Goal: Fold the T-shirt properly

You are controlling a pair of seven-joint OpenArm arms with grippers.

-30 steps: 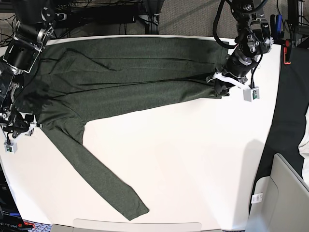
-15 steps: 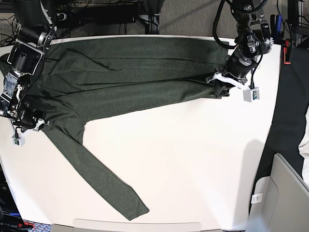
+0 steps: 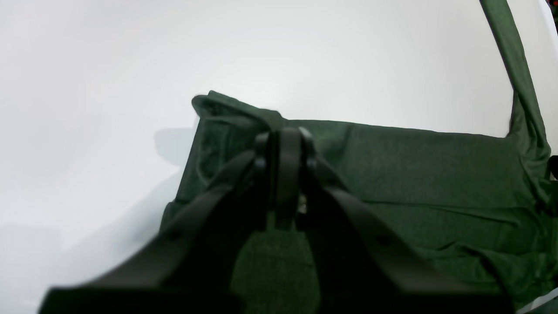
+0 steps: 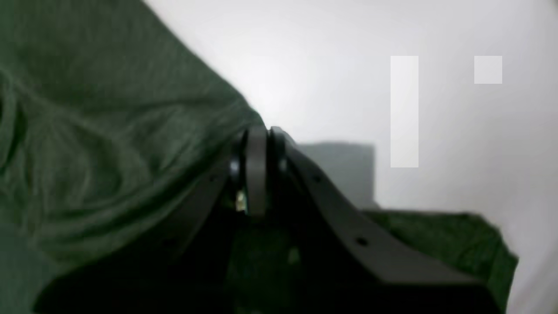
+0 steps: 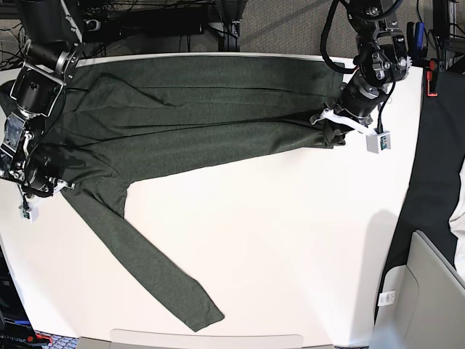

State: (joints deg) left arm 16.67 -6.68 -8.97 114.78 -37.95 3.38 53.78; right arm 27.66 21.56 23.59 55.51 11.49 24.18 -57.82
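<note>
The dark olive T-shirt [image 5: 189,123] lies spread across the far half of the white table [image 5: 290,240]. One long sleeve [image 5: 145,262] runs diagonally down to the front edge. My left gripper [image 5: 330,129] is shut on the bunched hem corner at the shirt's right end. The left wrist view shows its closed fingers [image 3: 285,174] on the folded fabric [image 3: 436,174]. My right gripper [image 5: 45,187] is shut on the shirt's edge near the shoulder at the table's left side. The right wrist view shows its closed fingers [image 4: 257,170] at the fabric edge [image 4: 87,131].
A grey bin [image 5: 429,305] stands at the lower right beside the table. A black cloth strip [image 5: 436,160] hangs along the table's right edge. Stands and cables [image 5: 167,18] crowd the back. The table's left edge is close to my right gripper.
My right gripper has moved down and inward toward the shirt's shoulder edge. The left arm and the hem corner have not moved.
</note>
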